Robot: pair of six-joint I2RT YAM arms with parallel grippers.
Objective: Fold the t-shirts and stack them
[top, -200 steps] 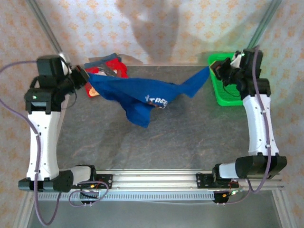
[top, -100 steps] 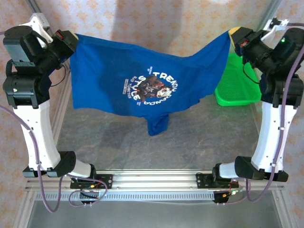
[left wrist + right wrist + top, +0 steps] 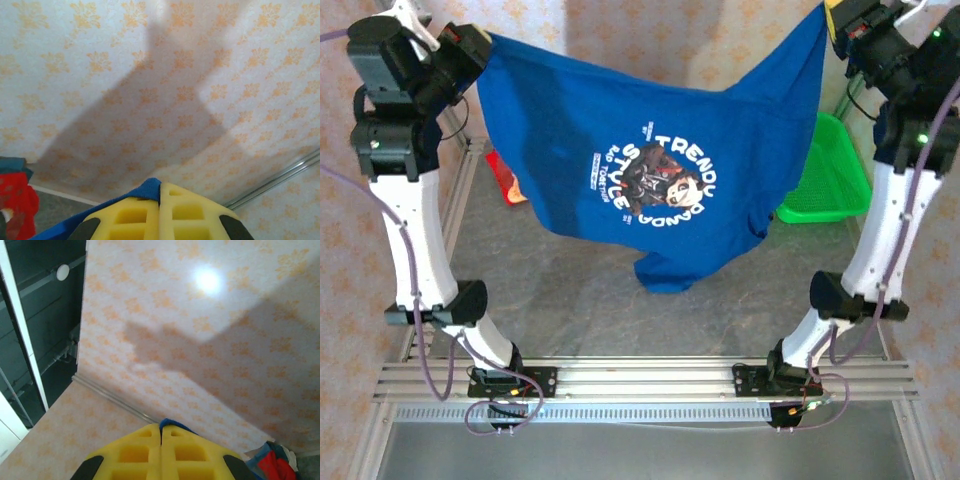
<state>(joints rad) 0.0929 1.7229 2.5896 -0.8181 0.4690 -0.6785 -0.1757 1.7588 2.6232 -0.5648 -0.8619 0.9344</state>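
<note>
Raised since earlier: blue shirt point(image 3: 650, 170) now hangs spread mid-air above surface point(image 3: 620, 300), print facing camera. Upper corners clamped by left hand point(image 3: 483, 42), right hand point(image 3: 834, 20). Wrist views: yellow pads point(image 3: 130, 215) pinching blue edge; red shirt point(image 3: 15, 202) below.

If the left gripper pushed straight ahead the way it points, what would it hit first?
Probably the patterned wall; nothing else lies ahead of the left gripper, shut on the blue shirt, though depth is unclear.
</note>
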